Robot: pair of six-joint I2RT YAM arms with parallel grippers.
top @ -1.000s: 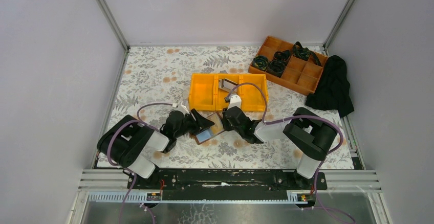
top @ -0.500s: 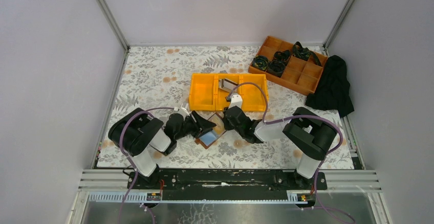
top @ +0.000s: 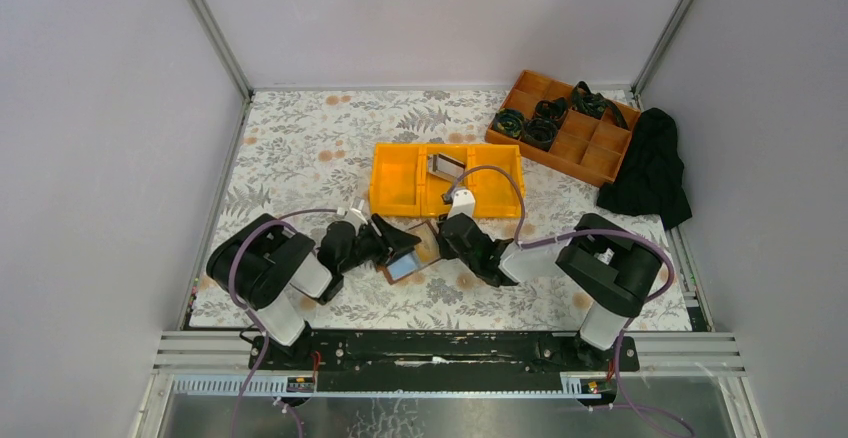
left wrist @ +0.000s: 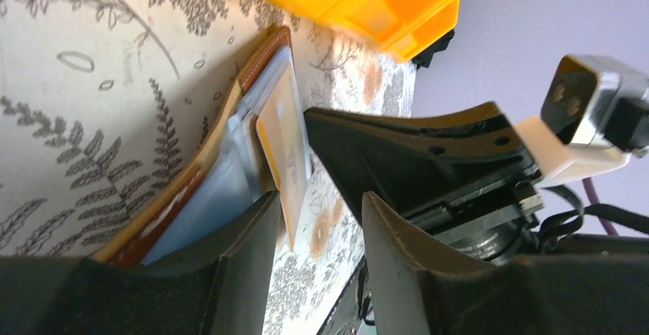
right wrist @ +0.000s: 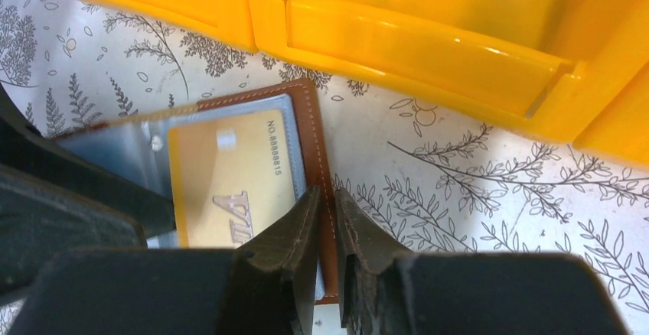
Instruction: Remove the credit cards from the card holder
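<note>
Our right gripper (right wrist: 327,196) pinches the card holder (right wrist: 314,121) by its edge at 6 o'clock of the yellow bin (top: 400,173), while our left gripper (left wrist: 317,201), jaws apart, straddles the sleeved gold credit card (right wrist: 229,174), so we risk grabbing sleeve plastic too.

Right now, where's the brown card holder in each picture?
Top external: the card holder lies near the middle, just below the yellow bin.
Left wrist: the card holder slants across the left-centre, with the bin at the top.
Right wrist: the card holder sits lower left of centre, with the bin along the top.
Shared landmark: the yellow bin.
</note>
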